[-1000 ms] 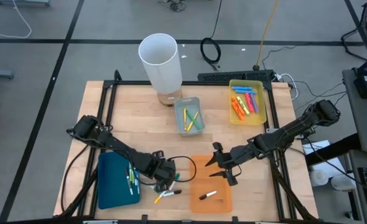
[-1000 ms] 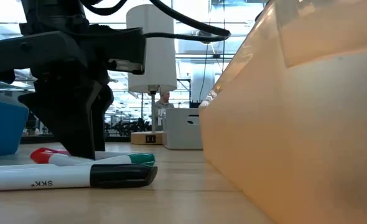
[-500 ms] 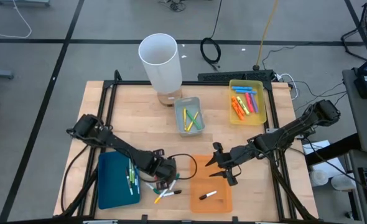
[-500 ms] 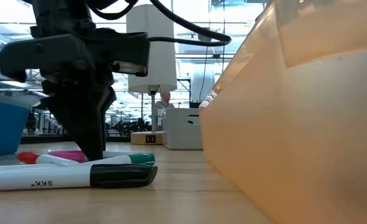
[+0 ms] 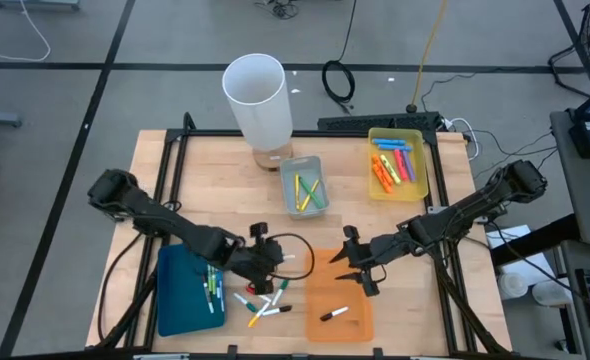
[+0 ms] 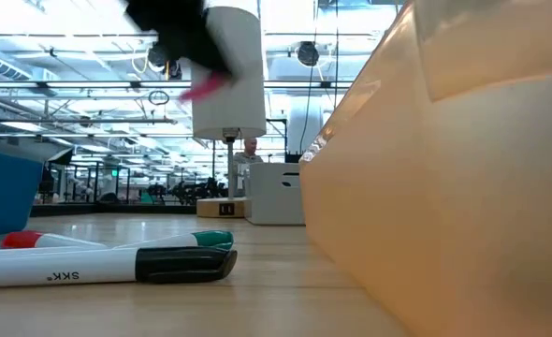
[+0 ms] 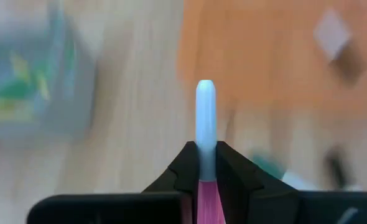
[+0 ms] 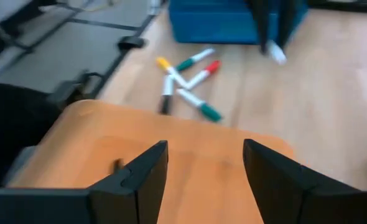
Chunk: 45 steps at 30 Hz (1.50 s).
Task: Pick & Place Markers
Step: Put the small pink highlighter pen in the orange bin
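- Grey floor and cables are surrounding the wooden table (image 5: 215, 190) in the high view; the left gripper (image 5: 262, 247) is hovering at centre frame, above loose markers (image 5: 265, 305) lying near the lower edge between the blue tray (image 5: 180, 300) and the orange tray (image 5: 340, 300). The right gripper (image 5: 350, 263) is waiting over the orange tray's upper edge.
- Low view: a pink marker (image 6: 204, 86) is hanging in the upper left, lifted clear of the wood, while a black-capped marker (image 6: 108, 266) is lying at lower left.
- Left wrist view: the left gripper's fingers are clenching the pink marker (image 7: 206, 149), its pale barrel end pointing up the frame.
- Right wrist view: the right gripper's (image 8: 205, 165) fingers are standing released, holding nothing, over the orange tray.
- Judging by this, the carry step is under way; next, the pink marker needs bringing to the right gripper and handing over.
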{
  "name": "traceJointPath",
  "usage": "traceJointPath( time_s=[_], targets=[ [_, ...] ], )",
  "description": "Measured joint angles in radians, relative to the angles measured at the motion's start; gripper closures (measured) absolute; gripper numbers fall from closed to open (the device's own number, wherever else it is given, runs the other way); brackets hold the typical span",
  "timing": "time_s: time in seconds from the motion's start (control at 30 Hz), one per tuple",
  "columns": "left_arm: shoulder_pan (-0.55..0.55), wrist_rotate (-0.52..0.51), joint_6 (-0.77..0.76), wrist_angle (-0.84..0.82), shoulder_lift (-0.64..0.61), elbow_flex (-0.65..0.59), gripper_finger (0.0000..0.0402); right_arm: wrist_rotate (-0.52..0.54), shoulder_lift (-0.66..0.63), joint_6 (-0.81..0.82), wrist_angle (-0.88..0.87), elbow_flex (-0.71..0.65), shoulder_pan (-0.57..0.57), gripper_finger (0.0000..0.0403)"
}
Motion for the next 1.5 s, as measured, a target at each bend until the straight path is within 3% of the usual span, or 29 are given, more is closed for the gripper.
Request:
traceJointPath(
  time_s=[0.1, 0.23, 0.37, 0.63, 1.1, 1.27, 1.5],
  targets=[
    [-0.003, -0.013, 0.145, 0.173, -0.036, 0.003, 0.0366, 0.092, 0.000, -0.010, -0.008, 0.000, 0.000, 0.0206],
    [0.001, 0.078, 0.331, 0.371, -0.030, 0.003, 0.0366, 0.219, 0.000, -0.045, 0.035, 0.000, 0.000, 0.0206],
    [0.027, 0.129, 0.393, 0.457, -0.019, 0.005, 0.0365, 0.289, 0.000, -0.073, 0.096, 0.000, -0.001, 0.0206],
    [0.102, 0.192, 0.394, 0.532, 0.010, 0.004, 0.0366, 0.180, 0.000, -0.103, 0.237, 0.000, 0.004, 0.0206],
    [0.146, 0.312, 0.412, 0.657, 0.071, 0.004, 0.0364, 0.181, 0.004, -0.124, 0.245, 0.000, 0.014, 0.0208],
    [0.146, 0.329, 0.420, 0.684, 0.079, 0.005, 0.0366, 0.179, 0.025, -0.144, 0.246, 0.000, 0.008, 0.0244],
    [0.148, 0.334, 0.413, 0.678, 0.079, 0.005, 0.0360, 0.173, 0.029, -0.154, 0.249, 0.000, 0.009, 0.0346]
  ],
)
